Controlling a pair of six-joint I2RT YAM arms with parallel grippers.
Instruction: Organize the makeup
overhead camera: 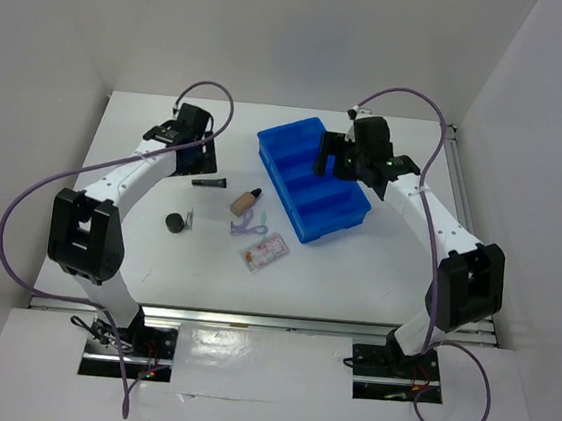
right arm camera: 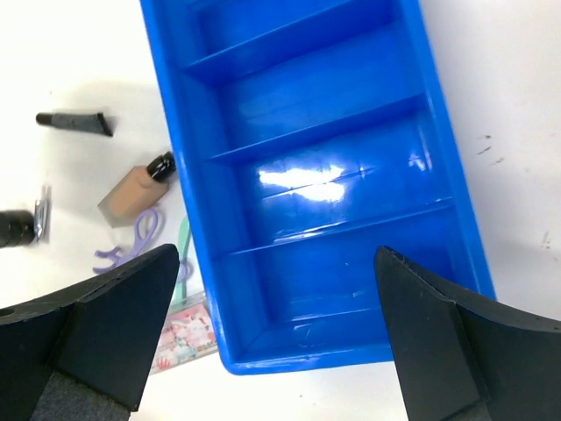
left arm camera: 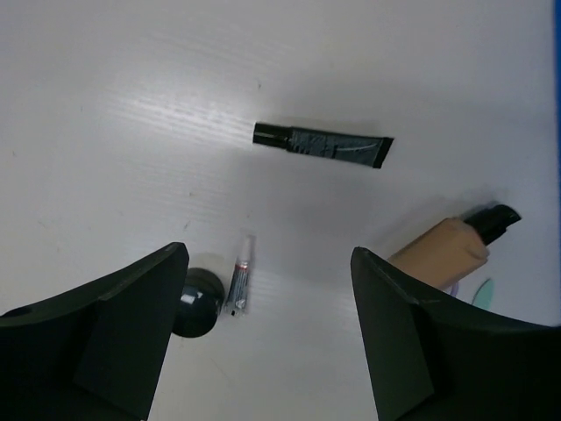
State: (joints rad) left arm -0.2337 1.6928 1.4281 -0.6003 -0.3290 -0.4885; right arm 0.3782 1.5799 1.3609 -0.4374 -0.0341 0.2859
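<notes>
Makeup (overhead camera: 245, 203) was scattered on the table (overhead camera: 354, 279) beside the blue tray (right arm camera: 195, 202); left gripper (left arm camera: 267, 263) and right gripper (right arm camera: 276, 263) were held spread, empty. The slim black tube (left arm camera: 323, 146) could be knocked aside if approached off-centre.

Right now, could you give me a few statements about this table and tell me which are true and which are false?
1. The blue tray's compartments in the right wrist view hold no makeup. True.
2. The left gripper grips the slim black tube. False: it is open, and the tube lies apart on the table.
3. The beige bottle stands upright. False: it lies on its side.
4. The round black puff lies beside the tiny silver piece. True.
5. The right gripper is open above the blue tray. True.
</notes>
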